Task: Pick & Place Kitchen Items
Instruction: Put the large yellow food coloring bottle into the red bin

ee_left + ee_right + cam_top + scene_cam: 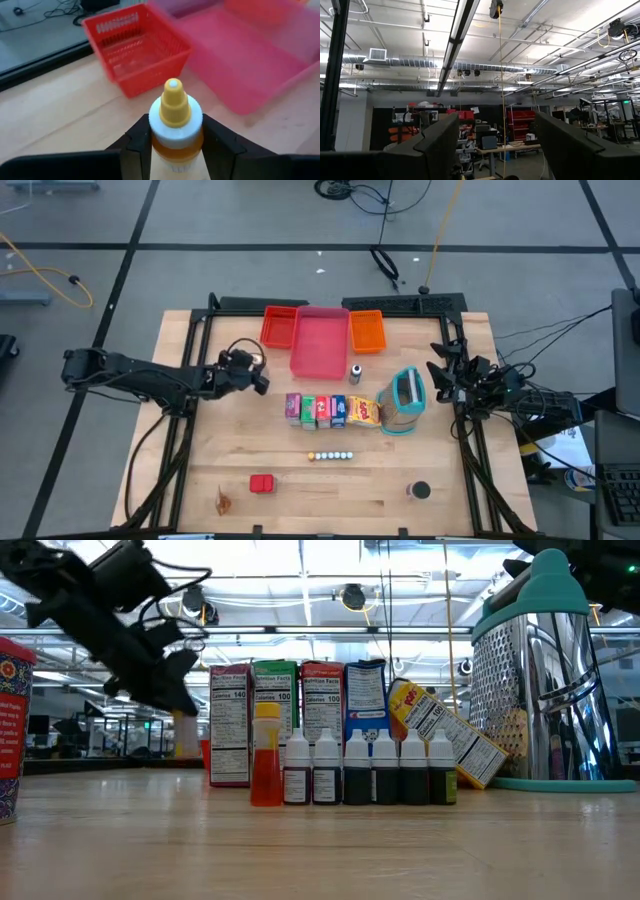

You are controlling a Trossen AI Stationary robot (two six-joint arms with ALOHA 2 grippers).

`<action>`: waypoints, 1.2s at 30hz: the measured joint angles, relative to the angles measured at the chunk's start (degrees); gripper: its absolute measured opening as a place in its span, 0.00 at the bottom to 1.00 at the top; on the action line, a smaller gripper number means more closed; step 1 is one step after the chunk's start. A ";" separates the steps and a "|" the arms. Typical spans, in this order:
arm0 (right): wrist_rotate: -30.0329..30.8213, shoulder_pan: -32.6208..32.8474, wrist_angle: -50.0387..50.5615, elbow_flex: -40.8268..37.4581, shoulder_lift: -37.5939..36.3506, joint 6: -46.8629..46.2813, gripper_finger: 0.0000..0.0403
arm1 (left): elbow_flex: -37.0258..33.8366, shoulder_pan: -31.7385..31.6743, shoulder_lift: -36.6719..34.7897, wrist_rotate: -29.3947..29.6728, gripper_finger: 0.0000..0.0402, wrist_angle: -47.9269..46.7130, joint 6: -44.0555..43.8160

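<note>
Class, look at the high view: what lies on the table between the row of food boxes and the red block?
In the high view, a short line of small capped bottles lies between the food boxes and the red block; otherwise bare wood.

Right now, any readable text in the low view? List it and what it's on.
"Nutrition Facts", "140": purple box
"Nutrition Facts", "100": green box
"Calories 100": red box
Blue box, tilted yellow box, bottle labels: print too small to read.
Red cup: pattern, no legible words.
</note>
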State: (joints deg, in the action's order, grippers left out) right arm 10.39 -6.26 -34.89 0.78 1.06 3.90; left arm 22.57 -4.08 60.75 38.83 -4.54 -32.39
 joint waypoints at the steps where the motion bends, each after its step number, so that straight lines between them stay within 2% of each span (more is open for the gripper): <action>1: 0.00 -0.01 0.00 0.00 0.00 0.00 0.63 | 1.13 -0.32 0.00 -0.30 0.30 -0.33 0.89; 5: 0.00 -0.01 0.00 0.00 0.00 0.00 0.63 | 5.93 -2.86 0.00 -0.24 0.30 -1.31 6.35; 9: 0.00 0.00 0.01 0.00 -0.01 0.00 0.63 | 10.23 -7.95 0.00 -0.75 0.30 -2.16 10.89; 20: 0.00 0.00 0.00 0.00 0.00 0.00 0.63 | 15.49 -24.05 0.17 -14.36 0.30 -0.82 18.46; 36: 0.02 -0.02 0.01 0.00 -0.01 -0.21 0.63 | 23.96 -37.00 21.37 -24.11 0.30 7.68 27.42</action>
State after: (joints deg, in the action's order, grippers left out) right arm 10.41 -6.28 -34.89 0.78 1.05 3.69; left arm 46.53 -41.08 82.12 14.72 3.14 -4.97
